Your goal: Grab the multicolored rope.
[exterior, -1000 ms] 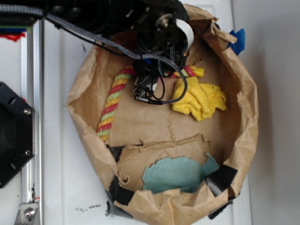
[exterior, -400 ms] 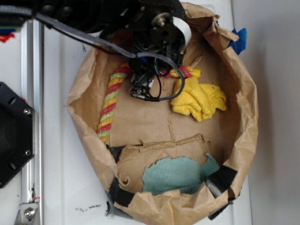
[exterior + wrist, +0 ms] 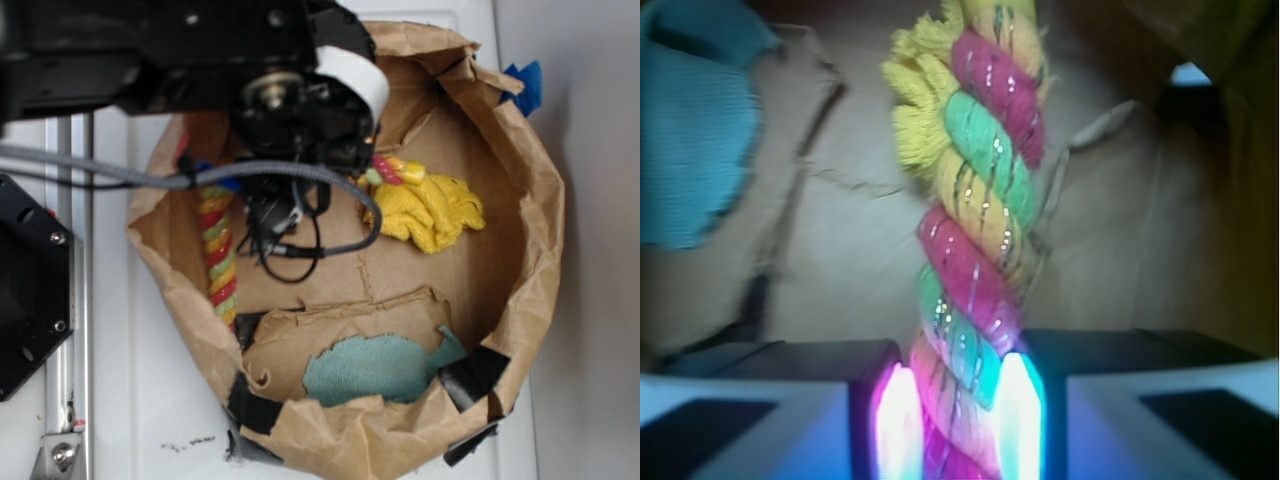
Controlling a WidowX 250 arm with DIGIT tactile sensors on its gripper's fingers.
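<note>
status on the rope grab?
Gripper shut on multicolored rope, rope between both pads. Rope's free end hangs over the paper bag floor. Yellow cloth and teal cloth lie apart; nothing blocking.

A white worktop [image 3: 140, 400] carries 1 crumpled brown paper basin [image 3: 520, 290], patched with black tape. Beside its upper right rim lies what looks like blue tape [image 3: 527, 85].

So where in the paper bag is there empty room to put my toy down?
The bare brown floor between the yellow cloth and the teal cloth is free, out to the paper bag's right wall. The left side is crowded: the claw grips the multicolored rope there.
</note>
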